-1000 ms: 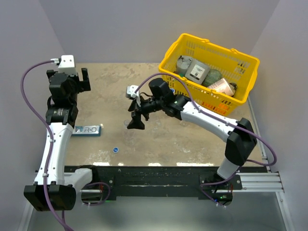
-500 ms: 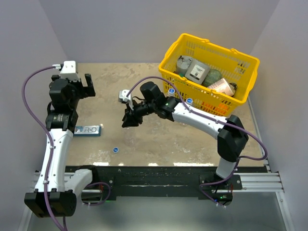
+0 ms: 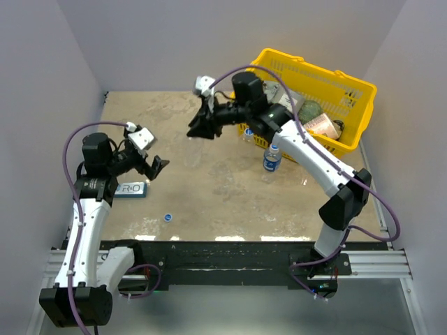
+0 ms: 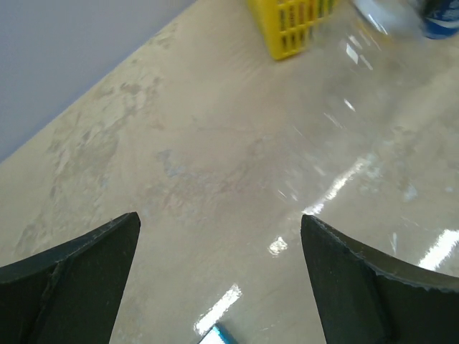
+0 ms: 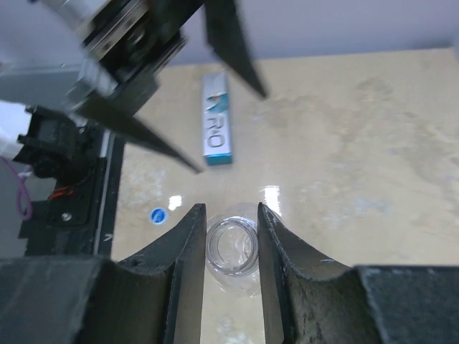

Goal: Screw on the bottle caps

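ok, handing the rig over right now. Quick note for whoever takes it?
Right gripper: shut on the open neck of the unlabelled bottle, held left of the yellow basket.
Left gripper: open, empty, above the table near the packet.
Loose cap: on the table near the front edge.
Labelled bottle: upright by the basket, blue at its top. Second cap is by the basket front; what it sits on is unclear.
Done: no cap confirmed screwed on.
Left: cap the held bottle, probably with the loose cap, then check the other two.
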Robot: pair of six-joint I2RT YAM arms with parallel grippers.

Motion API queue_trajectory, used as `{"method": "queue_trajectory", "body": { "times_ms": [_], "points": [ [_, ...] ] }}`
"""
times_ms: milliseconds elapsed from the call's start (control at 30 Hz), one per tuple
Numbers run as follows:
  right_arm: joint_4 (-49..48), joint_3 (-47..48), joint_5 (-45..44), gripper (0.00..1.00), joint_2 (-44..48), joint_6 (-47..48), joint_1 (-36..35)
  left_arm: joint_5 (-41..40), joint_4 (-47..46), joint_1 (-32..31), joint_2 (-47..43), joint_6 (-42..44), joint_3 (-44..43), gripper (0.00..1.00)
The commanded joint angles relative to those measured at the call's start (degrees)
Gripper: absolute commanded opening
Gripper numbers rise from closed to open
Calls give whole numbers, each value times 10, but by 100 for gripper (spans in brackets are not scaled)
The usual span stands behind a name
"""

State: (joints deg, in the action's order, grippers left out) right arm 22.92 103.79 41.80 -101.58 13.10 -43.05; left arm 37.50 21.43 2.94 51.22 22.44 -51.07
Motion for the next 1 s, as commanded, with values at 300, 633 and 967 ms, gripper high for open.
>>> {"method": "queue_trajectory", "body": {
  "times_ms": [300, 633, 967],
  "points": [
    [5, 130, 122, 4, -25, -86, 51, 232, -158, -6, 10, -21, 85, 100],
    [-25, 153, 146, 3, -39, -127, 18, 232, -278, -54, 81, -86, 85, 100],
    [-52, 153, 144, 2, -43, -158, 9, 250, -248, -80, 115, -62, 63, 95]
  ]
}}
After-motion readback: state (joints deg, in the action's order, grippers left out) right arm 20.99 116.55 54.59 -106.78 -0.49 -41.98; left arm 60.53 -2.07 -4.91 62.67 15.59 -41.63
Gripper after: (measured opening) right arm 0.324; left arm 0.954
